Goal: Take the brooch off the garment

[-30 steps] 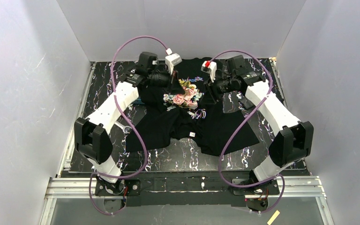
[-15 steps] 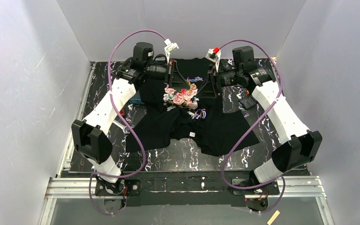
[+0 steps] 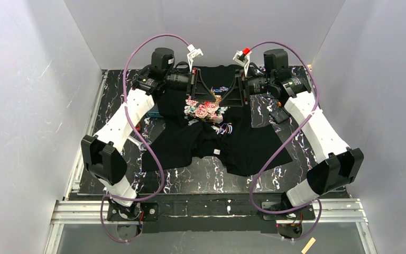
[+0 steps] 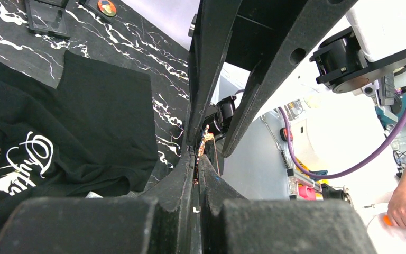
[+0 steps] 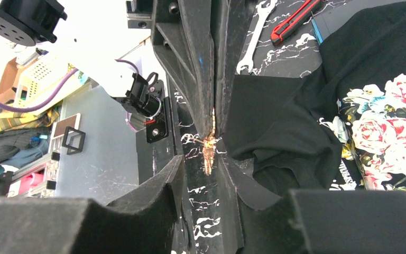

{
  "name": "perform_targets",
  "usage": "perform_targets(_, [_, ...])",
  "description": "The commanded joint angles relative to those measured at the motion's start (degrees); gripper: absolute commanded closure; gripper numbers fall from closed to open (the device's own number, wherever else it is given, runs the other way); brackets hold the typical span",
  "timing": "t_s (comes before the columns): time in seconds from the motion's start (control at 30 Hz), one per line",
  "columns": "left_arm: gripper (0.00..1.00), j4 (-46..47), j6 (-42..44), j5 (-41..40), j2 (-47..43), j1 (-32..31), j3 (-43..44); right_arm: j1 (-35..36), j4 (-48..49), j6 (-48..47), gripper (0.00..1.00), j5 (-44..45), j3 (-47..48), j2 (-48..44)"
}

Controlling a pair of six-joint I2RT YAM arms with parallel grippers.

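The garment (image 3: pixel 206 140), a black T-shirt with pink roses (image 3: pixel 203 110) and a small white neck label, lies crumpled mid-table. It also shows in the left wrist view (image 4: pixel 58 127) and the right wrist view (image 5: pixel 296 106). My two grippers meet tip to tip above its far part. The left gripper (image 3: pixel 212 95) (image 4: pixel 196 157) is shut on the small gold brooch (image 4: pixel 205 142) (image 5: pixel 209 151), held clear of the cloth. The right gripper (image 3: pixel 226 97) (image 5: pixel 201 160) is open, its fingers (image 4: pixel 254 79) on either side of the brooch and the left fingertips (image 5: pixel 203 79).
A wrench (image 5: pixel 252 34) and a red-handled cutter (image 5: pixel 293 21) lie on the black marbled table (image 3: pixel 206 174) to the left of the shirt. A black case (image 4: pixel 47 16) and a round orange item (image 4: pixel 107 7) sit to the right. Grey walls enclose three sides.
Both grippers have risen from beside the rose print, turned to face each other and closed in. The right gripper has moved nearer the left fingertips.
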Motion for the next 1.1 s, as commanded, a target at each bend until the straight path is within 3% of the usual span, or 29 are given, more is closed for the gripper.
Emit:
perform_targets(0.0, [1.00,0.2,-0.3,2.1,-2.9,-0.5,1.0,-0.2,5.0,4.0,0.64,-2.3,0.1,-2.7])
perform_targets(0.2, [1.00,2.3,-2.0,1.7,-3.3,-0.9,0.2,-0.2,5.1,4.2,0.81,-3.2,-1.2,-3.1])
perform_targets(0.37, [1.00,4.0,-3.4,1.6,-3.6,-0.8,-0.2,-0.2,5.1,4.4,0.85,-2.9,-1.7,-3.5])
perform_targets(0.47, [1.00,5.4,-4.7,1.6,-3.8,-0.8,-0.9,-0.1,5.2,4.6,0.99,-3.1,-1.7,-3.4])
perform_targets(0.53, [0.99,5.6,-5.0,1.4,-4.0,-0.8,-1.2,-0.1,5.2,4.7,0.99,-3.1,-1.7,-3.4])
perform_targets(0.67, [0.57,0.5,-0.9,-0.3,-4.6,-0.3,-0.5,-0.1,4.1,4.5,0.99,-2.6,-1.6,-3.3])
perform_targets(0.7, [0.50,-1.3,0.2,-0.9,-4.8,0.2,-0.4,-0.1,3.6,4.2,0.99,-2.6,-1.7,-3.3])
perform_targets(0.8, [0.46,-3.8,2.5,-0.9,-5.5,1.7,-0.7,-0.1,2.8,3.9,0.99,-2.5,-2.3,-3.4])
perform_targets(1.07, [0.46,-4.3,3.5,1.5,-6.0,1.7,0.1,0.5,2.2,4.0,0.99,-3.5,-3.3,-3.5])
